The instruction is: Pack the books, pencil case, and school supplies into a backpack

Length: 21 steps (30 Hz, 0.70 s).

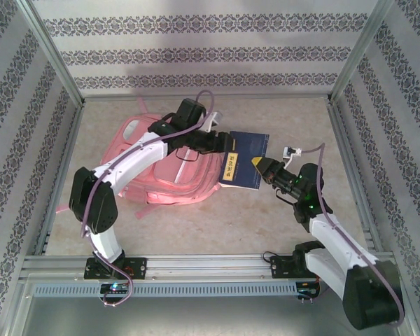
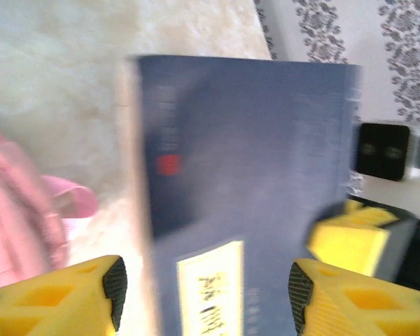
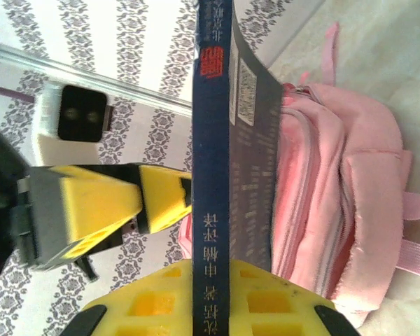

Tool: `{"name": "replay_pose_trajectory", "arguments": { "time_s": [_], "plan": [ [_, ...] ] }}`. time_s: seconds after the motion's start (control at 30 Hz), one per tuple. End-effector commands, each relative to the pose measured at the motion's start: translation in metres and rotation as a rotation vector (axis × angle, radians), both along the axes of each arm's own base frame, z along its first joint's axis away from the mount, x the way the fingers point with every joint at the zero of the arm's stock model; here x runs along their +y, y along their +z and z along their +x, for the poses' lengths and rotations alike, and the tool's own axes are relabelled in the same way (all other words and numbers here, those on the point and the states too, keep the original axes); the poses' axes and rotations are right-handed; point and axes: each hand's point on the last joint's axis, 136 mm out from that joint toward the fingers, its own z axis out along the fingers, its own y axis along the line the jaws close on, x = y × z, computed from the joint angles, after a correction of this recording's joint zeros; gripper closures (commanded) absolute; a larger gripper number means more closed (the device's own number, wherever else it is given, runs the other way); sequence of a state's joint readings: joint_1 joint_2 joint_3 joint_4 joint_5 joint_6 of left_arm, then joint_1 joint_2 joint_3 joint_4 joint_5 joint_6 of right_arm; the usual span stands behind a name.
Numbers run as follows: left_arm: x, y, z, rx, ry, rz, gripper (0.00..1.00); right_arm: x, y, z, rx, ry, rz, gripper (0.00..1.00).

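A beige marbled surface (image 1: 266, 224) sits inside walls (image 1: 196, 56) papered in grey patterned bands, with metal rails (image 1: 196, 264) along its near edge. The pink backpack (image 1: 171, 175) lies left of centre, its handle toward the far edge. The left arm crosses over it and hides its middle. Just right of it, a navy book (image 1: 246, 155) with a pale label sits between the 2 pincers, its left end over the backpack's right side. The right pincer (image 1: 260, 165) is clamped on the book's right edge. The left pincer (image 1: 222, 143) straddles the book's left end, fingers (image 2: 101, 283) apart.
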<state>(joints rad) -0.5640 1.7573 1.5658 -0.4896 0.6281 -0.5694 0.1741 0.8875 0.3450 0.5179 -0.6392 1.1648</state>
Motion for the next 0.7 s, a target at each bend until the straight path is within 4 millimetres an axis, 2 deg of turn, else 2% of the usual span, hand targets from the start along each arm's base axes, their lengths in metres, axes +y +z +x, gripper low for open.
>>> {"name": "replay_pose_trajectory", "arguments": {
  "time_s": [0.0, 0.27, 0.5, 0.67],
  "plan": [
    [0.015, 0.010, -0.001, -0.019, 0.035, -0.007, 0.32, 0.001, 0.031, -0.003, -0.100, 0.005, -0.032, 1.00],
    [-0.019, 0.024, -0.014, 0.083, -0.069, -0.304, 0.27, 0.011, 0.069, -0.016, -0.170, 0.069, 0.025, 1.00],
    [-0.031, 0.034, -0.014, 0.137, -0.095, -0.457, 0.26, 0.014, 0.092, -0.022, -0.211, 0.096, 0.061, 1.00],
    [-0.036, 0.052, -0.013, 0.161, -0.106, -0.576, 0.26, 0.013, 0.101, -0.020, -0.213, 0.089, 0.083, 1.00]
  ]
}}
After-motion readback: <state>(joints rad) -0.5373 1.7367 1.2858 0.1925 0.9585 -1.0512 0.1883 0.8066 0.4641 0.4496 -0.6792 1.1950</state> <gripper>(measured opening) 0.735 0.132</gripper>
